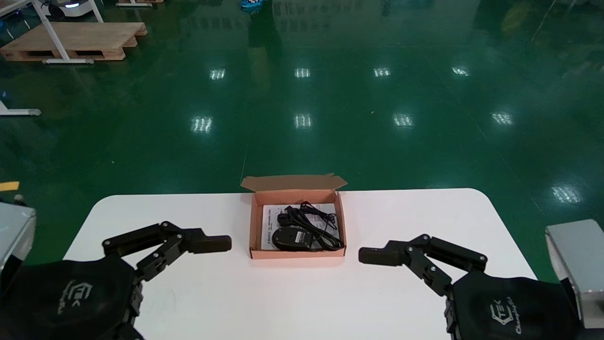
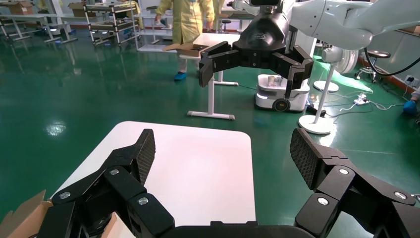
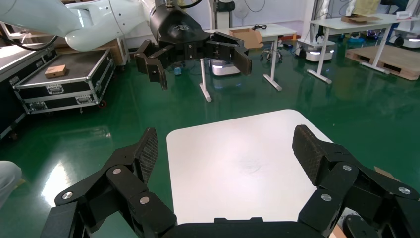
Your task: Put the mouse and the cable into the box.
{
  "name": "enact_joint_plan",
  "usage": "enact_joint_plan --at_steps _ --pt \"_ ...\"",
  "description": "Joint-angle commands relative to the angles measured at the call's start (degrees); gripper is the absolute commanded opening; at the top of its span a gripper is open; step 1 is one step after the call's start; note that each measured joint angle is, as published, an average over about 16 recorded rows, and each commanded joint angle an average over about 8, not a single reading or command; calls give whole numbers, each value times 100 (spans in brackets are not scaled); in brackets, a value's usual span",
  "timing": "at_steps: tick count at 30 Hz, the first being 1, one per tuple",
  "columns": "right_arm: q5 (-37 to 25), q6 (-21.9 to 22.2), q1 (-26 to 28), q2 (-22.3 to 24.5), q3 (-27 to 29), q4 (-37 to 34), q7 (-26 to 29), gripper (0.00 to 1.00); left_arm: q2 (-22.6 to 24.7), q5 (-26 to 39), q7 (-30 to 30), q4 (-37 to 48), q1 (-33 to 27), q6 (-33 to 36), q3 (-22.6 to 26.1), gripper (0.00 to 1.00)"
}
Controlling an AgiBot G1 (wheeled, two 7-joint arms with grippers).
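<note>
Black computer mouse (image 1: 292, 238) and tangled black cable (image 1: 315, 222) inside open brown cardboard box (image 1: 297, 254), white table (image 1: 424, 217), left gripper (image 1: 214, 244) and right gripper (image 1: 375, 255) flanking box, fingers splayed apart

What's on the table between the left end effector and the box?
Nothing: in the head view only bare white table separates the left end effector from the box. The right end effector sits on the box's other side.
</note>
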Motion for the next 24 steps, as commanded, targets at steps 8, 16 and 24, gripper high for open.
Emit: enact_joint_plan --at_steps 8,16,24 --pt "-4 7 4 -6 -6 -7 -4 100 3 5 0 5 -3 -10 3 100" --pt "-8 9 7 -8 -9 -11 -6 100 5 9 0 8 -5 -13 6 100" --pt "-11 12 9 -11 -12 -14 -7 100 6 11 0 11 -5 -16 7 100"
